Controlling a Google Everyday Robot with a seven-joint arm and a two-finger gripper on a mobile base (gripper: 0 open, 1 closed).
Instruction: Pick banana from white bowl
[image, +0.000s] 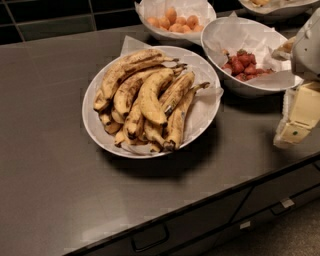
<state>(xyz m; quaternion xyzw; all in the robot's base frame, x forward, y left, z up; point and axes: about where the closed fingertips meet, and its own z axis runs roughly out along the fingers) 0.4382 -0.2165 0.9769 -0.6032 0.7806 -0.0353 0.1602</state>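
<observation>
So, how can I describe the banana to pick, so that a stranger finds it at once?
On the dark counter, find the largest white bowl, left of the gripper at the right edge. The banana lies along the far side of the pile. It is long, dull and brown-speckled, unlike the plumper, brighter banana in the middle.

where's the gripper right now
At the far right of the camera view, the gripper hangs over the counter near its front edge, right of the white bowl and beside the bowl of red fruit.
</observation>
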